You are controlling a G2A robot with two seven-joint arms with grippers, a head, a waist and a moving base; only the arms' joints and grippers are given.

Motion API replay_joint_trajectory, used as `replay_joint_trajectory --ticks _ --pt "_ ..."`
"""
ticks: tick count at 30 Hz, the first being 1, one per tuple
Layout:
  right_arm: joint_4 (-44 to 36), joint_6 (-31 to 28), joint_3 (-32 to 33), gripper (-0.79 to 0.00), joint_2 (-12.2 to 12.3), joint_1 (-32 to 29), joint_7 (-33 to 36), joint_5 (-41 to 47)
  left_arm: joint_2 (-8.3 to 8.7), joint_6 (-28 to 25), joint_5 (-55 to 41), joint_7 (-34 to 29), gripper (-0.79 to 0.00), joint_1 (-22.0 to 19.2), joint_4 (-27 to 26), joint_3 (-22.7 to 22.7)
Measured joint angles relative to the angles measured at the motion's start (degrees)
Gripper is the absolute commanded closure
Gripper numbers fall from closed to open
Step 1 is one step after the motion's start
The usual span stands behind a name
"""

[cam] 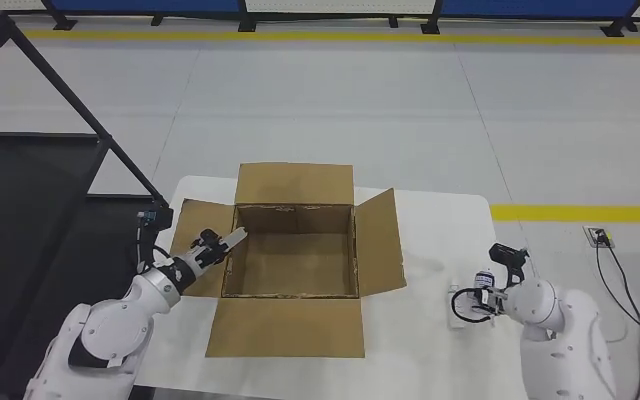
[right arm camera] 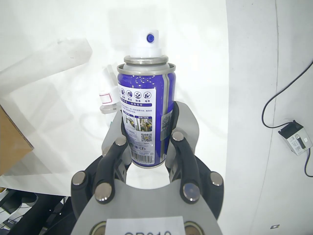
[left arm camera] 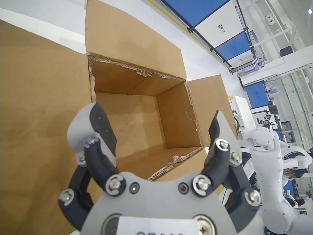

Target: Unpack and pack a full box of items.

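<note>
Cardboard box sits empty, so unpacking looks done and repacking remains: right gripper clamps the blue spray can at the box's 3 o'clock, left gripper hangs wide apart at 9 o'clock

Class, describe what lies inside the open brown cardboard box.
The open brown cardboard box shows only a bare floor and bare walls, no items. The inner face of its wall nearest the robot is hidden behind its rim.

Grey floor w/ yellow line. Blue & white boards at back. White table. Black frame on left.
</note>
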Motion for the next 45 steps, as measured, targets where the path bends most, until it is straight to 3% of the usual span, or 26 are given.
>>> replay_joint_trajectory --ticks 1,6,8,37,45 --pt "0.4 -0.3 -0.2 -0.105 0.1 0.1 0.3 0.1 -0.01 0.0 0.1 0.0 -0.785 0.0 0.0 0.0" --pt "2.7 0.3 -0.7 -0.129 0.5 0.9 0.8 -0.7 -0.03 0.1 0.3 -0.2 -0.785 -0.3 0.1 0.1" --pt "3.5 0.3 -0.7 -0.179 0.7 1.2 0.7 -0.7 -0.03 0.1 0.5 -0.3 -0.785 -0.4 0.0 0.1" --pt "8.3 2.1 -1.5 -0.348 2.6 2.5 -1.3 2.6 -0.07 0.1 1.1 -0.8 -0.785 -0.3 -0.5 -0.3" --pt "8.2 2.4 -1.4 -0.449 3.2 1.9 -1.7 3.7 -0.10 0.2 1.0 -0.9 -0.785 -0.2 -0.6 -0.3"
